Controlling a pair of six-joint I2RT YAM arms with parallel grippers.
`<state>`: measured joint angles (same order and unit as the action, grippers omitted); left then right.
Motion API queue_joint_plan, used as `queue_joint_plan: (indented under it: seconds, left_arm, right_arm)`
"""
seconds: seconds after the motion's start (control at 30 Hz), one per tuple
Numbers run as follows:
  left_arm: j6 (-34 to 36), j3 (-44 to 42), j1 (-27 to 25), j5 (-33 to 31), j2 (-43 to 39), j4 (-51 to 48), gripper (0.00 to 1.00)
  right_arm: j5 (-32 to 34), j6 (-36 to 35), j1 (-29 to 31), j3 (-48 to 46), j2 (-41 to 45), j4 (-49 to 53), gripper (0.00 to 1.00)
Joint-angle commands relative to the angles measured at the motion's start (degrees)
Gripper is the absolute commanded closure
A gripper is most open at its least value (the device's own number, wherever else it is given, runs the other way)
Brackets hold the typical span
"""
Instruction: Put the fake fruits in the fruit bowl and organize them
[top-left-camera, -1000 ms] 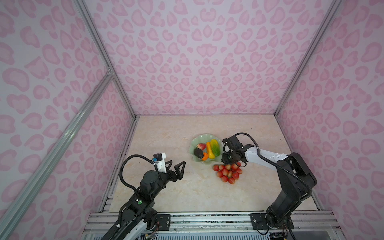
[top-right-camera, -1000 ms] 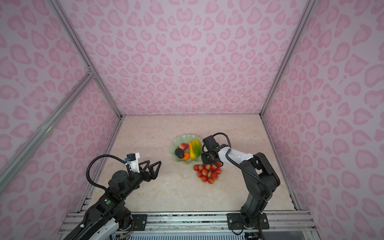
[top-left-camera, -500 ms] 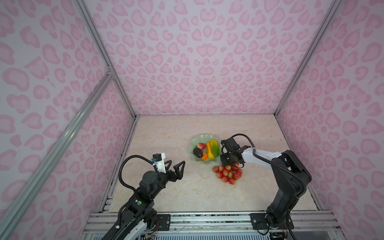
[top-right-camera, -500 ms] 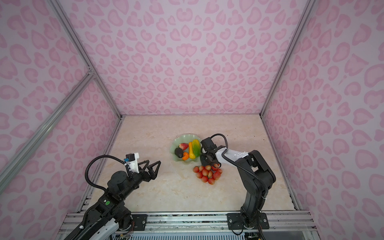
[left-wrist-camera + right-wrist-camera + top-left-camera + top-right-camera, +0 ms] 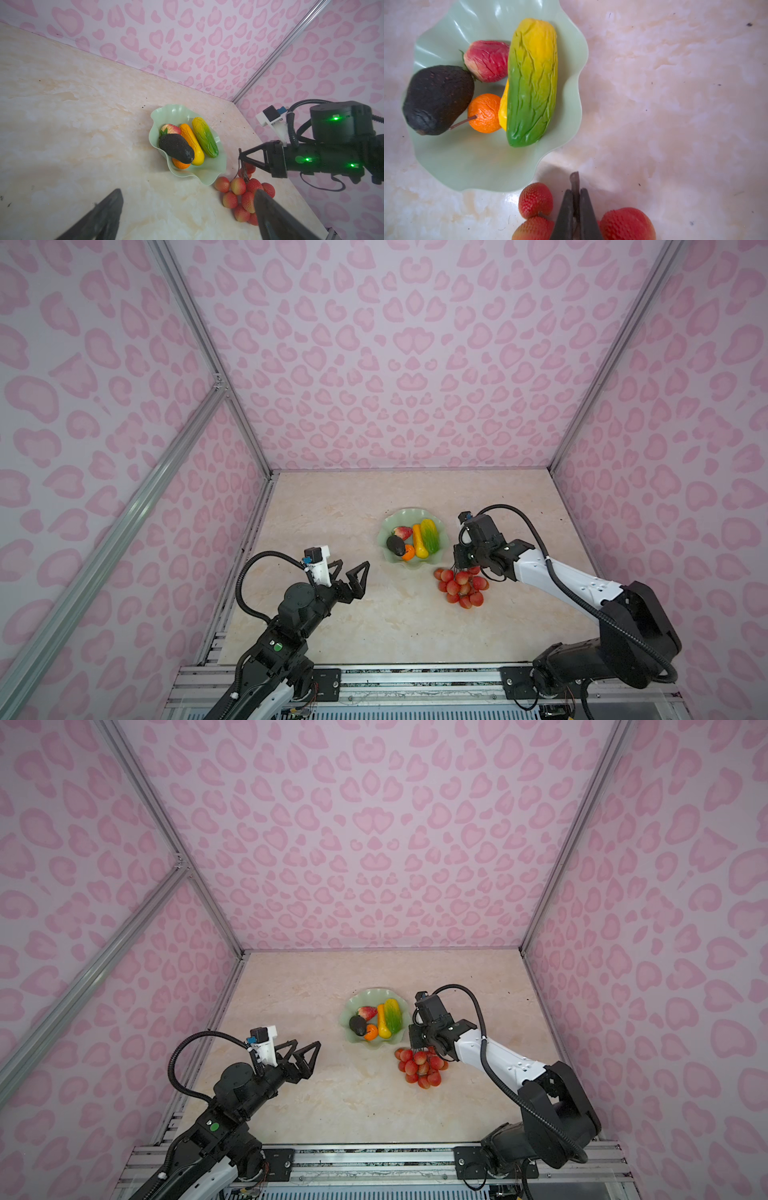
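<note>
The right gripper is pinched tight on the brown stem of the berry bunch, both fingers pressed flat against it and the stem end poking out past the tips. The bunch lies on the table just beside the bowl, at its near right edge, and the closest berries almost touch the wavy rim. I cannot tell whether any berries are lifted clear of the table.

Five fruits sit in the bowl. The avocado lies on the side away from the right arm, touching the strawberry. The orange sits between the avocado and the yellow-orange fruit. The green-yellow fruit lies lengthwise along the yellow-orange one, on the side toward the right arm.

The left gripper has its jaws spread wide with nothing between them. It hangs above the table, well apart from the bowl on the left, and points toward the bowl
</note>
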<state>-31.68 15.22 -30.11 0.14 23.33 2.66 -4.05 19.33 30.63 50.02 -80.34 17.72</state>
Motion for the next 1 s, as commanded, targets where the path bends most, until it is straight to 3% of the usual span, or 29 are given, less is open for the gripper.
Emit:
queue_joint_plan:
  seconds: [0.0,0.57,0.77,0.97]
  left_arm:
    - [0.39,0.20,-0.04,-0.34,-0.10,0.59,0.01]
    - [0.39,-0.11,-0.04,-0.83,-0.57,0.71,0.01]
    - [0.48,-0.29,-0.04,-1.00,-0.74,0.84,0.01]
    - [1.09,0.15,-0.04,-0.79,-0.66,0.73,0.01]
  right_arm:
    - [1.07,0.77,0.04,-0.69,3.19,-0.11,1.00]
    - [9.30,-3.10,6.14,3.18,18.34,3.33,1.00]
    - [11.17,-6.24,8.63,6.21,18.54,3.13,1.00]
    - [8.99,-8.67,10.20,11.96,13.37,1.99,1.00]
